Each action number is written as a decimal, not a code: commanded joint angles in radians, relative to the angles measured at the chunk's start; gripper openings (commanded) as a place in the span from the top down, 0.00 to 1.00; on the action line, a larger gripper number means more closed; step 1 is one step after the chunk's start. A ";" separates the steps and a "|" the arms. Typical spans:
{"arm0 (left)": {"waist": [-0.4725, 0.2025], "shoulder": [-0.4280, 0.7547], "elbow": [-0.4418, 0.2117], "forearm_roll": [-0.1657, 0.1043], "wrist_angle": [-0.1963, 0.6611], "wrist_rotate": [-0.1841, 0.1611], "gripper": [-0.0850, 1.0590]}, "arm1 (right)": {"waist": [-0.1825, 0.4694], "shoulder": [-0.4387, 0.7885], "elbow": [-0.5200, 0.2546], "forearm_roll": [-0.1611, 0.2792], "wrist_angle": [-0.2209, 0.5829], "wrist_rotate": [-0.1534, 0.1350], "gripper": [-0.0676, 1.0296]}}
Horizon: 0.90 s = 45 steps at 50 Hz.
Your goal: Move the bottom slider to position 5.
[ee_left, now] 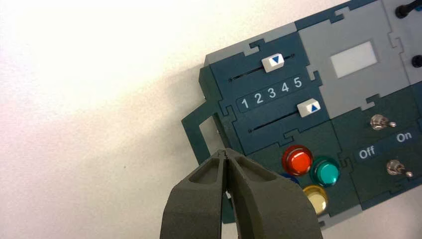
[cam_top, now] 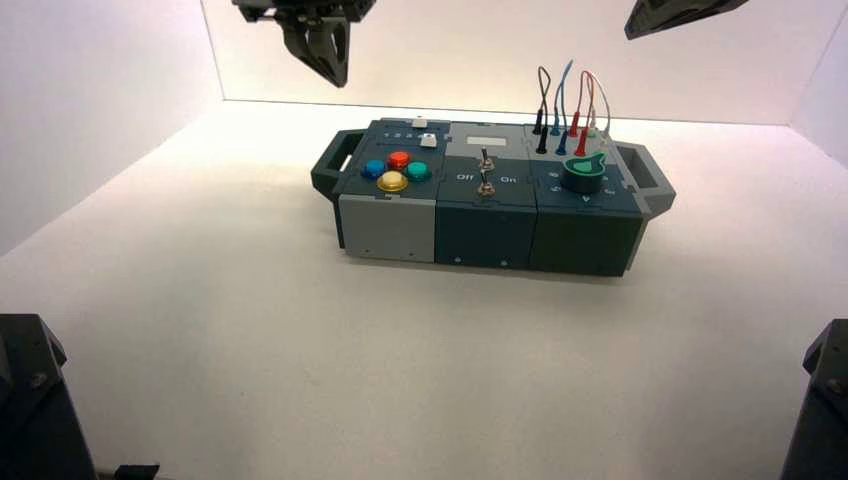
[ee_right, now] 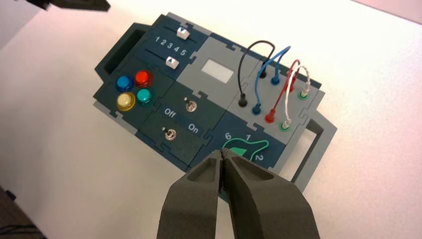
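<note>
Bottom slider (ee_left: 308, 108): white knob with a blue up-triangle, on the near track at the far-left corner of the box (cam_top: 480, 235), just beyond the buttons (ee_left: 297, 160). Sits at the right end of its slot, level with the 5, so probably at target already.

Left gripper (ee_left: 226, 152): clenched on nothing, tips meeting, hanging high above the table beyond the box's left end, well apart from the slider. Right gripper (ee_right: 224, 152): likewise clenched and empty, parked high over the right side.

Risks, as a judgement:
- Shoving a knob that looks correctly set; a leftward brush from the closed tips would drag it off 5.
- Picking the wrong knob: top slider (ee_left: 272, 61), down-triangle, between 3 and 4, lies just beyond the number strip and looks alike.
- Coming down too near and pressing the red or green button beside the track.
- Pushing hard against the slot's end and shifting the whole box on the smooth table.

Legible writing: "1 2 3 4 5" between the two tracks; "Off" and "On" flanking the toggles (ee_left: 380, 122); "6", "1", "2" around the green knob (cam_top: 583, 175). No brand visible.
</note>
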State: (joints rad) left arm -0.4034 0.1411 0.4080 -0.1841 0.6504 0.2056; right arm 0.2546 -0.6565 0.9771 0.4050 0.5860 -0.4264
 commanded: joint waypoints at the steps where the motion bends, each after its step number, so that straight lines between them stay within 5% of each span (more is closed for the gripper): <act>1: -0.003 0.008 -0.041 -0.002 -0.003 0.005 0.95 | -0.002 -0.005 -0.012 -0.002 -0.014 -0.005 0.96; 45: -0.040 0.063 -0.104 -0.021 0.032 0.000 0.95 | -0.002 -0.005 -0.002 -0.003 -0.023 -0.003 0.96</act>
State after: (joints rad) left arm -0.4280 0.2224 0.3283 -0.2040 0.6842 0.2040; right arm 0.2531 -0.6565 0.9879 0.3988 0.5752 -0.4249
